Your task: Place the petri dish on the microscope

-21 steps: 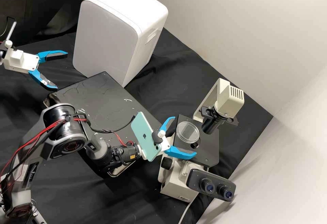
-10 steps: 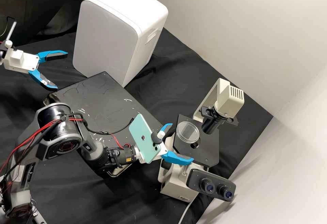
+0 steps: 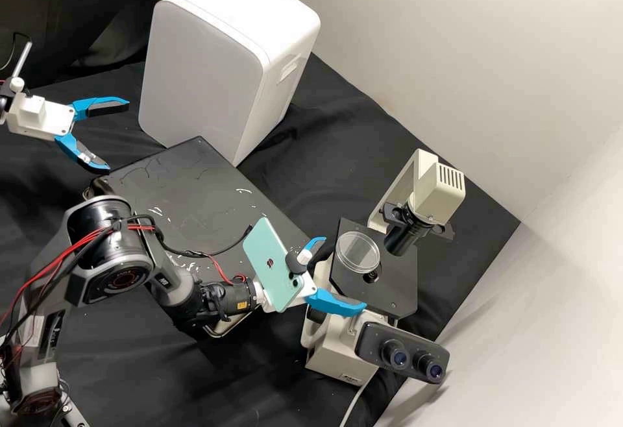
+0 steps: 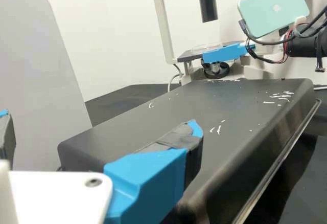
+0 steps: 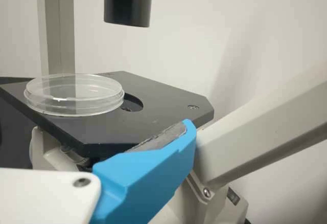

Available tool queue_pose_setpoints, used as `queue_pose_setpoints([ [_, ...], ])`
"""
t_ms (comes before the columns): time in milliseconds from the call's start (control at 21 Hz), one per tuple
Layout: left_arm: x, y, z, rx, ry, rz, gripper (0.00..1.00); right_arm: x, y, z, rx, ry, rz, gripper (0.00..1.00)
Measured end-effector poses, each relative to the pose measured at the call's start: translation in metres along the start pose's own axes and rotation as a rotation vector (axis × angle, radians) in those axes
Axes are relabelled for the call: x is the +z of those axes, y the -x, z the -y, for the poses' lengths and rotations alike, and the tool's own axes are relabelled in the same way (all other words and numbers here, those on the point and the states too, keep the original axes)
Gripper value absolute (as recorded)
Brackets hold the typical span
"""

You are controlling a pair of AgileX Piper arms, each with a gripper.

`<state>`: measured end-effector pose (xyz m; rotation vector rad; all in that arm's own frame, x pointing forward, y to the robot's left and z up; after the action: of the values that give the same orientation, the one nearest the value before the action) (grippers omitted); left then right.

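The clear petri dish [image 3: 357,250] [image 5: 74,93] lies flat on the black stage [image 3: 392,284] of the beige microscope [image 3: 337,349], just beside the stage's hole and below the dark lens tube [image 3: 399,240]. My right gripper [image 3: 345,274] stands open at the stage's near-left edge, with nothing between its fingers; one blue finger [image 5: 153,160] sits just short of the stage, apart from the dish. At the far left of the bench my left gripper [image 3: 117,134] hangs open and empty above the cloth. The left wrist view has the dish [image 4: 209,46] far off on the stage.
A big white box [image 3: 220,57] stands at the back. A flat black tray [image 3: 195,187] lies between the two arms. A mint-green phone [image 3: 269,271] is fixed on the right wrist. The pale wall [image 3: 487,89] runs close behind the microscope, whose eyepieces [image 3: 412,357] point forward.
The right arm has drawn back a little to the left, away from the stage, fingers still open. The dish stays on the stage. The left arm has not moved.
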<state>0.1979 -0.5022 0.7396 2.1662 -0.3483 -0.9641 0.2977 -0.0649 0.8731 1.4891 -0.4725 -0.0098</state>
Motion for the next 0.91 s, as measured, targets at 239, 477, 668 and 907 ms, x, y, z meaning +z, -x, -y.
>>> queue_pose_setpoints([
  [239,0.000,0.000,0.0000,0.000,0.000,0.000,1.00,0.000,0.006,-0.003,0.004,0.001,0.000,1.00],
  [477,0.000,0.000,0.0000,0.000,0.000,0.000,1.00,0.006,0.020,-0.016,0.040,-0.033,0.017,1.00],
  [668,0.000,0.000,0.0004,-0.002,0.001,0.000,1.00,0.002,0.027,-0.024,0.075,-0.071,-0.013,1.00],
  [907,0.000,0.003,-0.0046,0.023,-0.008,-0.021,1.00,-0.007,0.028,-0.020,0.047,-0.067,-0.072,1.00],
])
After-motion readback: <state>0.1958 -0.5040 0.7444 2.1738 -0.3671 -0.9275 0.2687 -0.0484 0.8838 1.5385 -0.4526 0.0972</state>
